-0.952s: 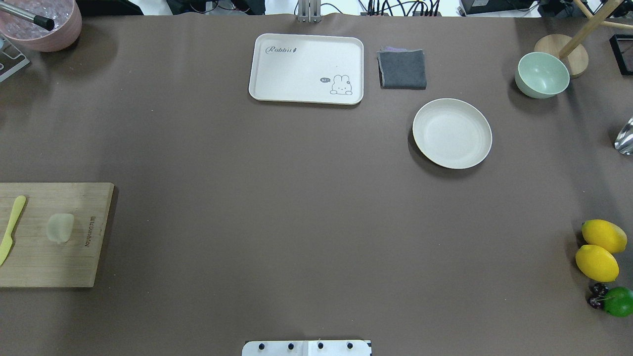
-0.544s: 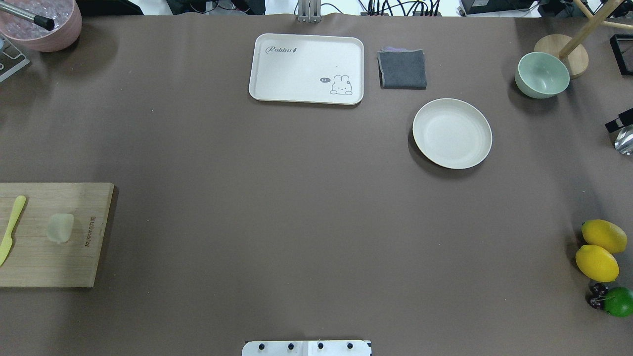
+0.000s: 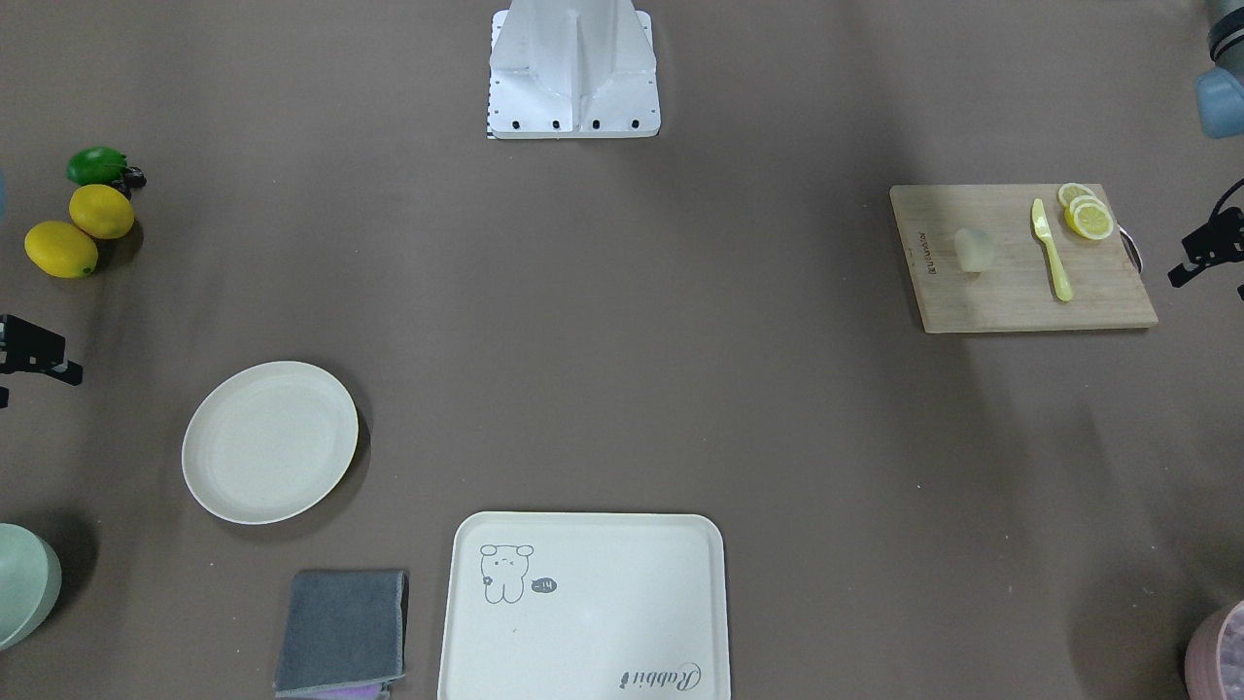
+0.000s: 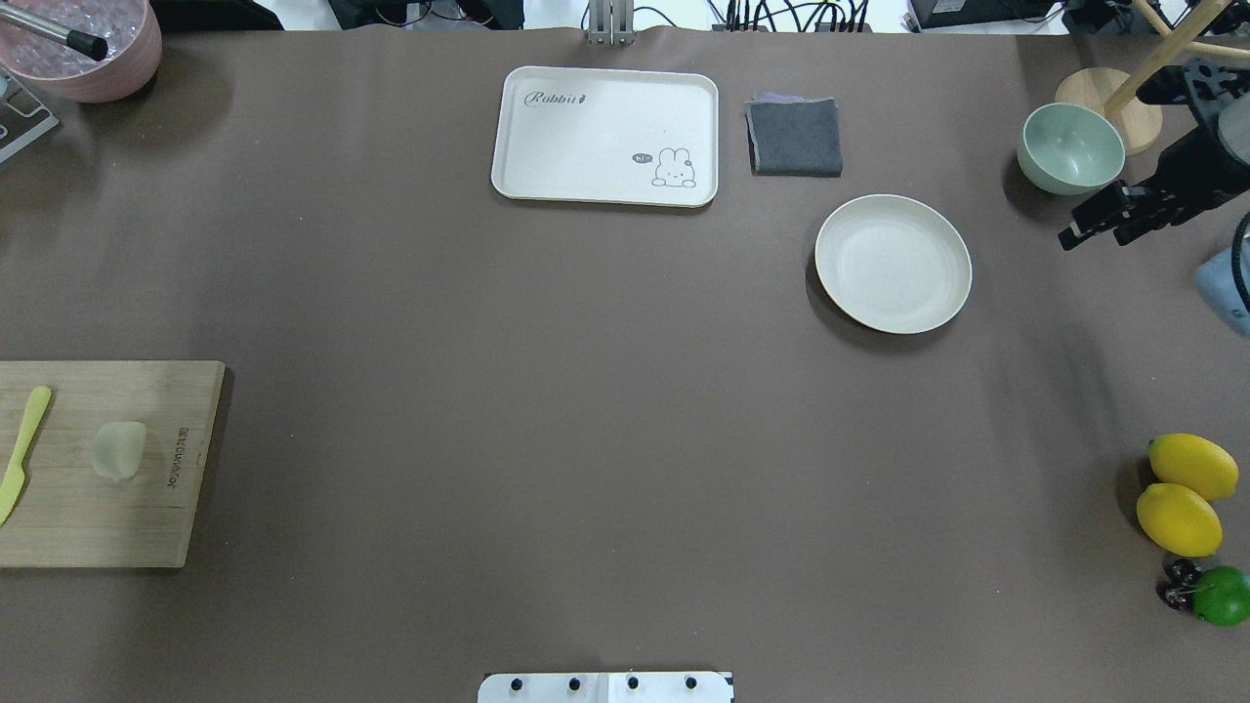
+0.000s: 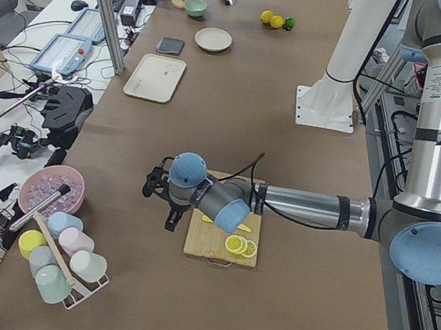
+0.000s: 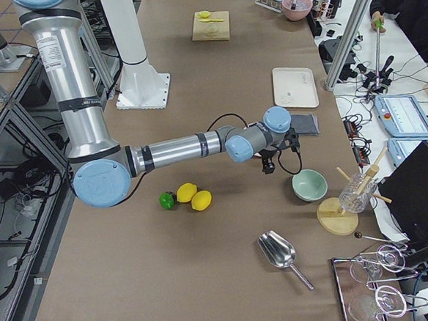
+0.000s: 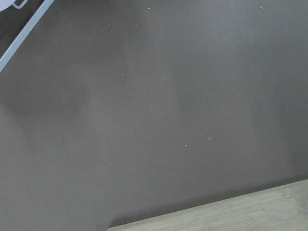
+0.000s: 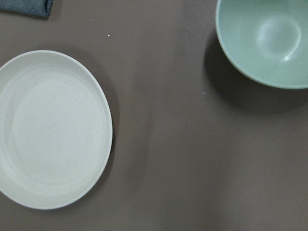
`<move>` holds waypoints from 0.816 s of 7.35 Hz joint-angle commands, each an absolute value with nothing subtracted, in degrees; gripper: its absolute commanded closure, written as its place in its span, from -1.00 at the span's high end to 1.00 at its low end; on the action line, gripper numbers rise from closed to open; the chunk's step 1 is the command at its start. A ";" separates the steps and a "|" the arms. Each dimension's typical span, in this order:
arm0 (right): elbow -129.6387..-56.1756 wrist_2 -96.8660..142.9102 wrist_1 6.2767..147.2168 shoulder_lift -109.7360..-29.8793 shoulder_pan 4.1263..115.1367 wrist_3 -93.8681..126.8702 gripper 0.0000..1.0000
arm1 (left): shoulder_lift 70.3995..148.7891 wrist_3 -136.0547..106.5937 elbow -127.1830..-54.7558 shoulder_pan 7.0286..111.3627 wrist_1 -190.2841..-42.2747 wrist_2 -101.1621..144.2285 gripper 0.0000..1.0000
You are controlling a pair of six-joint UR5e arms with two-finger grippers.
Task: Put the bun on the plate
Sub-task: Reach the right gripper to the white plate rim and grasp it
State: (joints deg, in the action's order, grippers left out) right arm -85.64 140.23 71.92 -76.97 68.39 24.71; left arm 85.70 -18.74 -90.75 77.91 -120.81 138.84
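Wooden cutting board (image 4: 146,527) is at the table's left edge in the overhead view, and the bun (image 4: 119,450) sits on it, roughly mid-board. A yellow-green knife (image 4: 24,452) lies just left of the bun, not touching it. The front camera also shows lemon slices (image 3: 1088,216) on the board's outer end, past the knife.

The plate (image 4: 894,264) is way over on the right half of the table with nothing on it, well apart from the bun. Around it there's a grey cloth (image 4: 794,136) on the far side, the rabbit tray (image 4: 605,137) left of the cloth, and a pale green bowl (image 4: 1070,147) off to the far right.

My right gripper (image 4: 1094,229) hangs between the bowl and the plate, nearer the bowl. Its wrist cam looks straight down at both. The left gripper (image 3: 1205,251) pokes in just beyond the board's outer end, and its wrist cam gets brown table cover plus a sliver of board.

Both sets of fingers are wide apart. Neither has the bun.
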 commanded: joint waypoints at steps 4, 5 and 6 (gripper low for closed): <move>-80.08 131.40 71.55 -71.02 60.39 34.72 0.45 | 86.04 -20.92 -90.61 76.03 -121.73 138.78 0.95; -77.89 131.22 67.71 -71.10 59.51 34.80 0.44 | 86.04 -20.92 -90.62 76.03 -121.73 138.69 0.95; -75.78 131.22 64.28 -70.84 59.24 35.85 0.44 | 86.04 -20.92 -90.88 75.94 -121.73 137.82 0.95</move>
